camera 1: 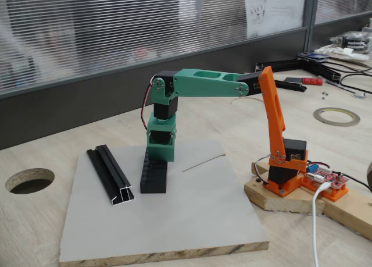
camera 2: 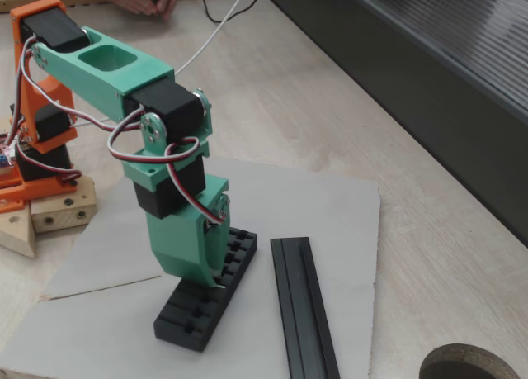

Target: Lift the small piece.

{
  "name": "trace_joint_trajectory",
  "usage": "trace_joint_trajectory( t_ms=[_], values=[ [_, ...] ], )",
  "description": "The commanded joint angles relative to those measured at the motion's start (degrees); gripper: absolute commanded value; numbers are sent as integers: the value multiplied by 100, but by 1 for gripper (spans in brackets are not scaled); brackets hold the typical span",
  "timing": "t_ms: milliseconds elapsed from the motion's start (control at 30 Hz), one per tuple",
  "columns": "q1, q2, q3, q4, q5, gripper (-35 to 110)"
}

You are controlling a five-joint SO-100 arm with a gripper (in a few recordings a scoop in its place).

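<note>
Green end effector (camera 2: 216, 273) pts straight down onto black ribbed block (camera 2: 196, 309), prob. gripping the small piece, which I can't spot; grip width can't be judged.

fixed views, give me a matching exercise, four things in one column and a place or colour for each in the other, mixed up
Things:
1. gripper
2. long black rail
3. black ribbed block
4. round hole in the table

Places or colours:
A. cut into the wooden tabletop, off the grey board
B. green, pointing down at the ribbed block
C. on the grey board, directly under the gripper
D. on the grey board beside the block, silver cut end showing

Pairs: 1-B, 2-D, 3-C, 4-A
</note>
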Motion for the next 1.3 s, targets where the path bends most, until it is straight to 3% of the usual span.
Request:
trace_joint_trajectory(
  t_ms=[0, 667, 933, 1267],
  values=[
    [105, 220, -114, 53, -53, 5],
    [132, 2153, -114, 123, 26, 5],
    [105, 3120, -114, 1143, 26, 5],
    [123, 3612, -105, 1248, 35, 5]
  ],
)
